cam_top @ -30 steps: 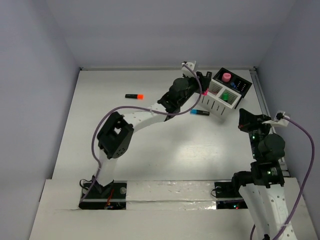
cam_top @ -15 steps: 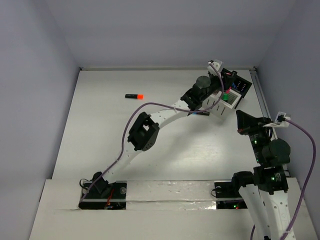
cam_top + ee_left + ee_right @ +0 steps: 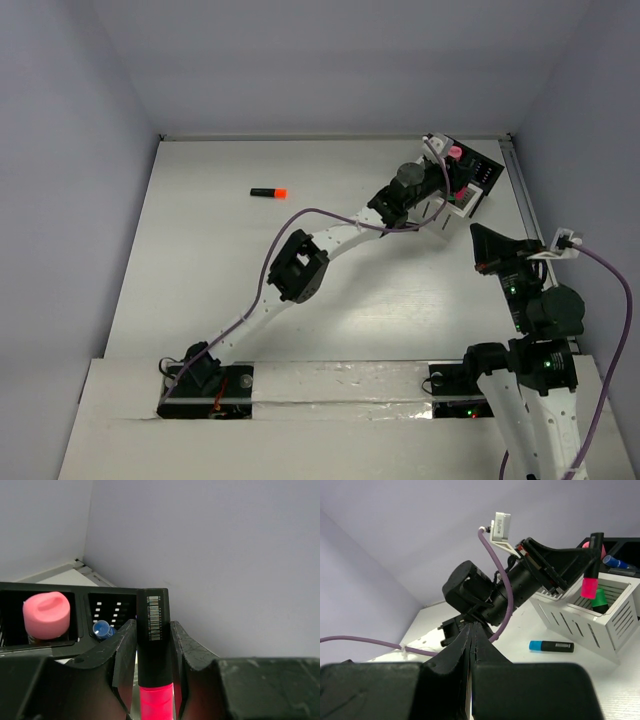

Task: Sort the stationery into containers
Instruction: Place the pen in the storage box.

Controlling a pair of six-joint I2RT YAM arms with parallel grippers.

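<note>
My left gripper (image 3: 455, 182) is shut on a black highlighter with a pink cap (image 3: 153, 640) and holds it cap down over the containers. In the right wrist view the highlighter (image 3: 590, 577) hangs just above the white slatted box (image 3: 602, 627), beside a green-capped highlighter (image 3: 600, 600) standing in it. The black box (image 3: 80, 592) behind holds a pink round-topped piece (image 3: 46, 614) and a blue pen (image 3: 102, 629). An orange-capped highlighter (image 3: 268, 192) lies left of centre towards the back of the table. A blue-capped highlighter (image 3: 551, 646) lies in front of the white box. My right gripper (image 3: 483, 240) is shut and empty.
The white box (image 3: 440, 212) and the black box (image 3: 482, 170) stand at the back right corner, close to the walls. The left arm (image 3: 330, 240) stretches diagonally across the table towards them. The right gripper (image 3: 472, 645) hovers near the right edge.
My left gripper has moved right with the pink-capped highlighter, from beside the white box to over the containers. The right arm has shifted slightly.
</note>
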